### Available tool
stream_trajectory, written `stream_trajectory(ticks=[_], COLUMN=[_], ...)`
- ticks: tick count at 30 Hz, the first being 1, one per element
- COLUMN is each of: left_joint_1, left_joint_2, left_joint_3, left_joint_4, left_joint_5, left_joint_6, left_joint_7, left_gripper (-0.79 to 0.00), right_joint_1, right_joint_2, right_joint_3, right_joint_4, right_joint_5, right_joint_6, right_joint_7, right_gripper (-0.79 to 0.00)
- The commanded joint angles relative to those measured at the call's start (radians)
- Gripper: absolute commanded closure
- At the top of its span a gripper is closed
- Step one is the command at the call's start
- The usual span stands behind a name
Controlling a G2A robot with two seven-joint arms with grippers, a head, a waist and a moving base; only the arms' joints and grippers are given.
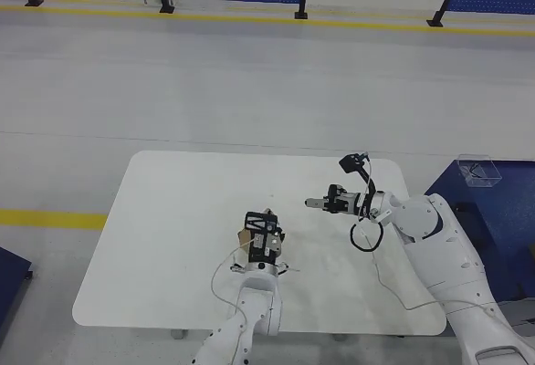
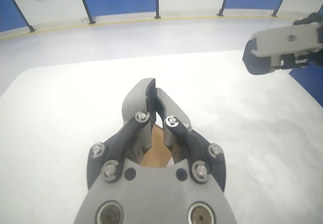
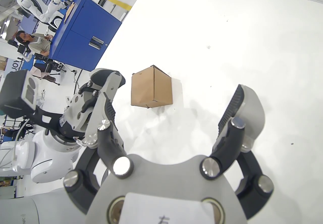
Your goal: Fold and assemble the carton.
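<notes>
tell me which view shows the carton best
The right wrist view: the carton stands whole on the table, two faces plain. The left wrist view gives a brown patch of carton behind the left gripper; the top view, a small brown corner.

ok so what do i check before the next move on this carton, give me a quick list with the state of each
1. Carton folded into a box: ok on the faces seen from the right wrist view; hidden faces cannot tell.
2. Carton resting on the table: ok.
3. Left gripper empty: ok, shut with nothing held.
4. Left gripper clear of the carton: cannot tell; cardboard shows right beneath it in the left wrist view.
5. Right gripper ready to grasp: ok, open, empty and apart from the carton.
</notes>
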Motion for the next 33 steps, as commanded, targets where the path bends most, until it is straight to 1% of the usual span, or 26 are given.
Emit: stream_trajectory(ticks=[1, 9, 12, 15, 18, 21, 24, 27, 29, 33], left_joint_1=[-0.005, -0.009, -0.014, -0.026, -0.026, -0.008, -0.006, -0.025, -0.029, -0.019], left_joint_2=[0.002, 0.002, 0.0, -0.005, -0.008, -0.008, -0.007, -0.012, -0.015, -0.018], left_joint_3=[-0.013, -0.025, -0.023, -0.024, -0.025, -0.029, -0.027, -0.024, -0.023, -0.027], left_joint_4=[0.006, 0.031, 0.05, 0.065, 0.05, 0.017, 0.028, 0.06, 0.064, 0.042], left_joint_5=[0.004, 0.018, 0.023, 0.023, 0.01, -0.007, 0.015, 0.015, 0.004, -0.007], left_joint_6=[-0.012, -0.028, -0.022, 0.009, 0.011, -0.001, -0.014, -0.005, 0.001, 0.026], left_joint_7=[-0.036, -0.119, -0.141, -0.162, -0.152, -0.125, -0.148, -0.187, -0.176, -0.149], left_gripper=[0.0, 0.0, 0.0, 0.0, 0.0, 0.0, 0.0, 0.0, 0.0, 0.0], right_joint_1=[0.0, 0.0, 0.0, 0.0, 0.0, 0.0, 0.0, 0.0, 0.0, 0.0], right_joint_2=[0.0, 0.0, 0.0, 0.0, 0.0, 0.0, 0.0, 0.0, 0.0, 0.0], right_joint_3=[0.0, 0.0, 0.0, 0.0, 0.0, 0.0, 0.0, 0.0, 0.0, 0.0], right_joint_4=[0.0, 0.0, 0.0, 0.0, 0.0, 0.0, 0.0, 0.0, 0.0, 0.0], right_joint_5=[0.0, 0.0, 0.0, 0.0, 0.0, 0.0, 0.0, 0.0, 0.0, 0.0], right_joint_6=[0.0, 0.0, 0.0, 0.0, 0.0, 0.0, 0.0, 0.0, 0.0, 0.0], right_joint_7=[0.0, 0.0, 0.0, 0.0, 0.0, 0.0, 0.0, 0.0, 0.0, 0.0], right_gripper=[-0.785, -0.785, -0.785, -0.785, -0.785, -0.785, -0.785, -0.785, -0.785, -0.785])
